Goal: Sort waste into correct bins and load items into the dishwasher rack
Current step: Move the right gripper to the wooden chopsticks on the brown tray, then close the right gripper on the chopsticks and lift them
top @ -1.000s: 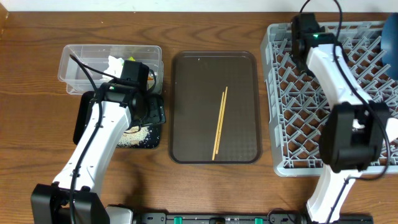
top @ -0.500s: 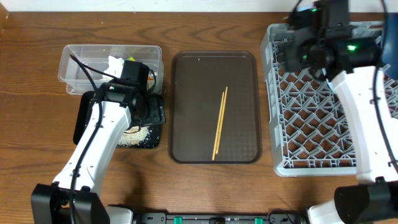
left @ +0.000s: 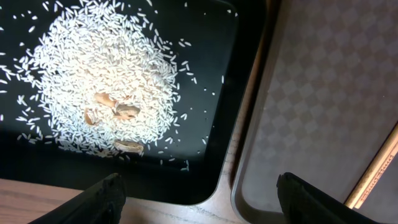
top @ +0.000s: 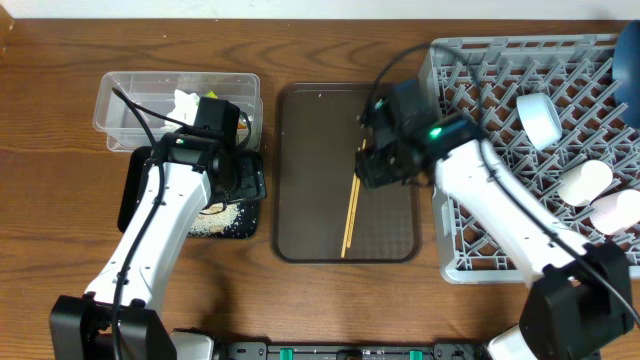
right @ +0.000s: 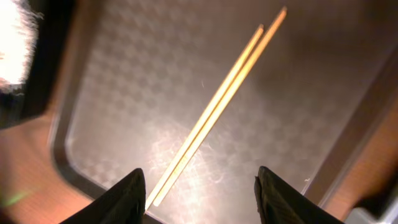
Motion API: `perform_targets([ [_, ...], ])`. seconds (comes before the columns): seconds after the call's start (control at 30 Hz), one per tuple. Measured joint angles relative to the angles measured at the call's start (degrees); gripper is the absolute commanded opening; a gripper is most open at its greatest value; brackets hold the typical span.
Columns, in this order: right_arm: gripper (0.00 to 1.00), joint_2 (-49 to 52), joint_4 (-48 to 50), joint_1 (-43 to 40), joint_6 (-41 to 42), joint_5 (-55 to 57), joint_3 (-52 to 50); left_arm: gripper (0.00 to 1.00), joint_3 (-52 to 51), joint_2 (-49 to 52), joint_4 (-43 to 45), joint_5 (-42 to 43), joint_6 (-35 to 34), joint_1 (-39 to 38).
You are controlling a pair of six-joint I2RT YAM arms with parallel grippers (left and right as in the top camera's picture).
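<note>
The thin wooden chopsticks (top: 352,200) lie on the brown serving tray (top: 300,150); they also show in the right wrist view (right: 217,106). My right gripper (top: 372,165) (right: 202,199) hovers open just above them, empty. My left gripper (top: 246,185) (left: 199,205) is open and empty over the black tray's (top: 135,190) right edge, beside the rice pile (left: 106,74). The clear tub (top: 130,100) holds white tissue (top: 187,100) and a yellow-green wrapper (top: 212,97). The grey rack (top: 500,200) holds a light blue bowl (top: 537,117), a pale cup (top: 583,182), a pink cup (top: 615,210) and the dark blue plate (top: 628,50).
The brown tray lies between the black tray and the rack. A few brown scraps (left: 118,112) lie in the rice. The rack's left wall stands just right of my right gripper. My left arm covers part of the black tray.
My right arm has swung from the rack's far left corner to above the chopsticks on the brown tray, uncovering the bowl and cups in the rack. The left arm has not moved.
</note>
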Motion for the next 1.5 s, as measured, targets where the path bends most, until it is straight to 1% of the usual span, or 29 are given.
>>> perform_targets([
  [0.17, 0.53, 0.6, 6.0, 3.5, 5.7, 6.2, -5.9, 0.81, 0.0, 0.0, 0.0, 0.0, 0.0, 0.0],
  [0.37, 0.54, 4.8, 8.4, 6.1, 10.8, 12.2, -6.3, 0.81, 0.0, 0.0, 0.0, 0.0, 0.0, 0.0],
  [0.57, 0.54, 9.6, 9.0, 7.5, 15.5, 14.5, -6.5, 0.81, 0.0, 0.0, 0.0, 0.0, 0.0, 0.0],
  [1.03, 0.54, 11.7, 9.6, 8.0, 18.8, 15.7, -6.5, 0.81, 0.0, 0.0, 0.0, 0.0, 0.0, 0.0],
  [1.4, 0.53, 12.6, 7.4, 8.0, 19.9, 16.0, -6.4, 0.81, 0.0, 0.0, 0.0, 0.0, 0.0, 0.0],
  [1.43, 0.50, 12.6, 7.0, 8.0, 20.0, 16.0, -6.4, 0.81, 0.0, 0.0, 0.0, 0.0, 0.0, 0.0],
  [1.5, 0.29, 12.6, 6.4, 8.0, 20.0, 16.0, -6.4, 0.81, 0.0, 0.0, 0.0, 0.0, 0.0, 0.0],
])
